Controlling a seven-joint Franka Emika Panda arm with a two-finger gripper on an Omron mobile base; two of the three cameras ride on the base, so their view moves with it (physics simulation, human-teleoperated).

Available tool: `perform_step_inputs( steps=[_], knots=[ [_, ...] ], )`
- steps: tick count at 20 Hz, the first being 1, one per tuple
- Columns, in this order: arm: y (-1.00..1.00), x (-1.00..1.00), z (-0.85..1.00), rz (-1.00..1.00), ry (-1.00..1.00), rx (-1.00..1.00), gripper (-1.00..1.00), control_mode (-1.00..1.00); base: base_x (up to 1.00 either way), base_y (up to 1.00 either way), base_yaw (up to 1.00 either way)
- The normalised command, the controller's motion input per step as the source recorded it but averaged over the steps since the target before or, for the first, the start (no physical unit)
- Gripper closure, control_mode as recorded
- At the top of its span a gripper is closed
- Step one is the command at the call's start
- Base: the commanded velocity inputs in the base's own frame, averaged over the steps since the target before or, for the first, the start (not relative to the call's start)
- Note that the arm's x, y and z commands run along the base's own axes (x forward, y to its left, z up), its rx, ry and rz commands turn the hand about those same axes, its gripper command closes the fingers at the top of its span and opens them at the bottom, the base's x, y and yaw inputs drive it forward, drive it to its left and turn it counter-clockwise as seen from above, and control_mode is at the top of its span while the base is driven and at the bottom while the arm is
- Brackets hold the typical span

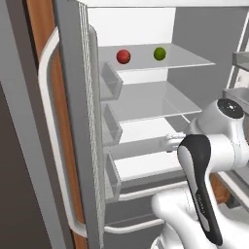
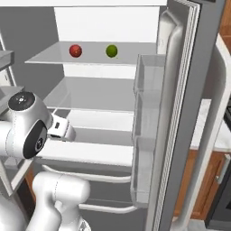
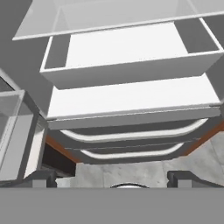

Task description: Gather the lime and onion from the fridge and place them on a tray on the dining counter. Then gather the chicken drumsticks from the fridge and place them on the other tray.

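Up on the top glass shelf (image 1: 189, 61) of the open fridge (image 2: 108, 27), the onion (image 1: 123, 56) and lime (image 1: 159, 53) sit side by side but apart, onion to the left, lime to the right. That's upper middle of the left base frame, and same deal in the right base view: onion (image 2: 75, 50) upper left of centre, lime (image 2: 112, 50) just right of it. Both are well out on the shelf, away from the white rear wall.

Below them are two more glass shelves, then the white crisper drawers (image 3: 131, 61) and the two lower drawers with curved white handles (image 3: 131, 135). Door bins (image 2: 146, 90) hang on the right door, and the left door (image 1: 73, 121) fills the left side of the left base frame with its long white handle.

Gripper (image 3: 112, 177) is way lower than the fruit, around the middle shelf level, pointing down at the drawers. Its fingertips (image 3: 41, 178) sit at the bottom corners of the hand view, spread wide apart with nothing between them.
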Motion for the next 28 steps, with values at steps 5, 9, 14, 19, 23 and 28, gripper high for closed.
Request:
perform_step_inputs(
  steps=[5, 9, 14, 19, 23, 28],
  knots=[
    [0.00, 0.00, 0.00, 0.00, 0.00, 0.00, -1.00, 1.00, 0.46, -0.23, 0.13],
    [0.00, 0.00, 0.00, 0.00, 0.00, 0.00, -1.00, 1.00, 0.37, -0.16, 0.03],
    [0.00, 0.00, 0.00, 0.00, 0.00, 0.00, -1.00, 1.00, 0.40, -0.12, 0.00],
    [0.00, 0.00, 0.00, 0.00, 0.00, 0.00, -1.00, 1.00, 0.31, -0.15, 0.00],
    [0.00, 0.00, 0.00, 0.00, 0.00, 0.00, -1.00, 1.00, 0.28, -0.17, 0.00],
    [0.00, 0.00, 0.00, 0.00, 0.00, 0.00, -1.00, 1.00, 0.29, -0.17, 0.00]
  ],
)
